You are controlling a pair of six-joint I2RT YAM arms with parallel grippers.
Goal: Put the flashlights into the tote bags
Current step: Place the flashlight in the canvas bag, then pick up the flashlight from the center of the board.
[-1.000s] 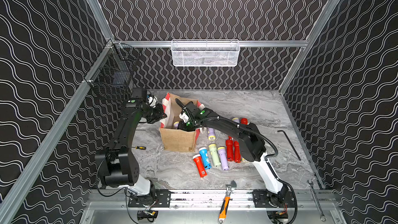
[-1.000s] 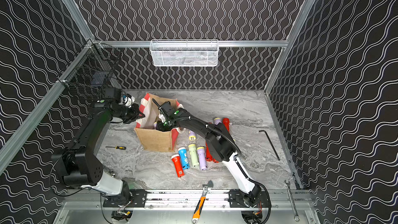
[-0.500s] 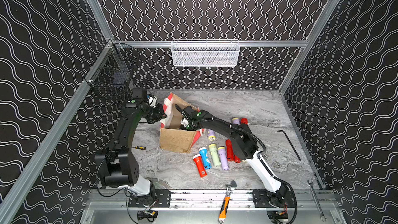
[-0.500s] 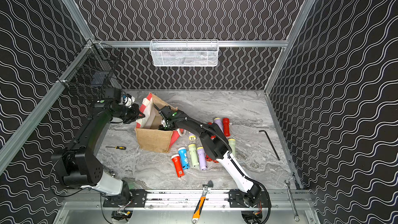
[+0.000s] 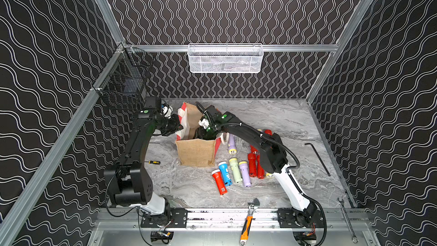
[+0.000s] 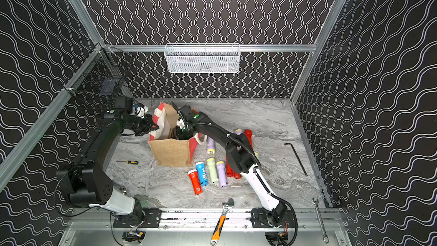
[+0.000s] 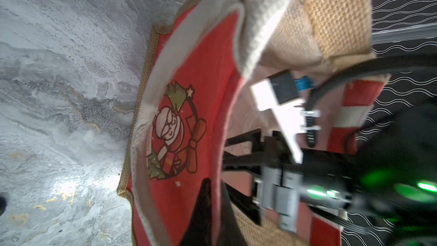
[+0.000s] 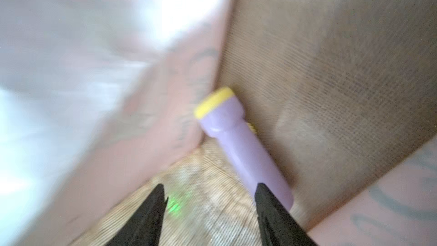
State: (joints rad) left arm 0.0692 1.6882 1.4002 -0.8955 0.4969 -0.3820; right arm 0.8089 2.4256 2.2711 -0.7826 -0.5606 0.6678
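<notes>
Flashlights (image 5: 235,170) are lying in a loose row on the table (image 5: 283,119), near and right of the tote bag (image 5: 196,152). One lilac flashlight (image 8: 241,143) is resting inside, tight against its burlap wall. The right gripper (image 8: 210,186) is hanging released beside it, jaws apart. The left gripper (image 5: 179,127) is clamping the bag's left rim, mouth gaping.

My right gripper (image 8: 210,185) is concealed inside the tote bag (image 5: 196,152) in both top views. The right wrist view is blurred: the lining print is illegible, and my fingertip (image 8: 272,209) covers the tail of the lilac flashlight (image 8: 238,143). My right arm (image 5: 248,133) masks part of the red flashlights (image 5: 251,164). Mesh basket (image 5: 224,60) contents: indeterminate.
</notes>
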